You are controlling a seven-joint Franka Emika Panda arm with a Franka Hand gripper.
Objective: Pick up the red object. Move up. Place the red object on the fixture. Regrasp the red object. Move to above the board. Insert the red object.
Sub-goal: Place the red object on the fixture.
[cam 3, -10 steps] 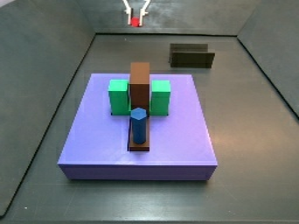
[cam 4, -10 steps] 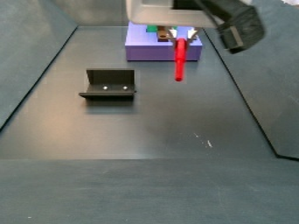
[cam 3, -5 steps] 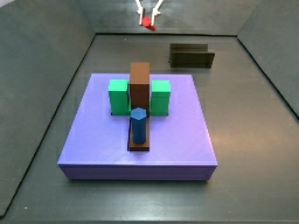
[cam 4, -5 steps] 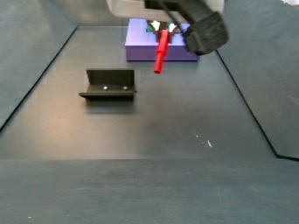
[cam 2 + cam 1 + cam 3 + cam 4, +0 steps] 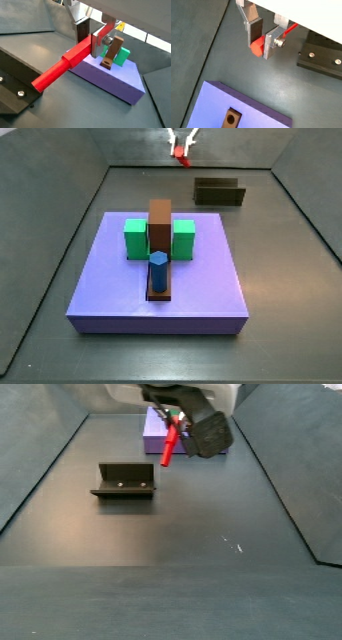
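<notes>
The gripper (image 5: 262, 36) is clamped on the red peg (image 5: 64, 64), holding it up in the air, tilted, between the fixture (image 5: 124, 480) and the board (image 5: 158, 276), touching neither.

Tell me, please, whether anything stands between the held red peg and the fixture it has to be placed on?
Nothing visible does. The gripper holds the red peg in the air, tilted, beside and above the fixture. The floor between them is bare in both side views. The board with its blocks lies away from that path.
</notes>
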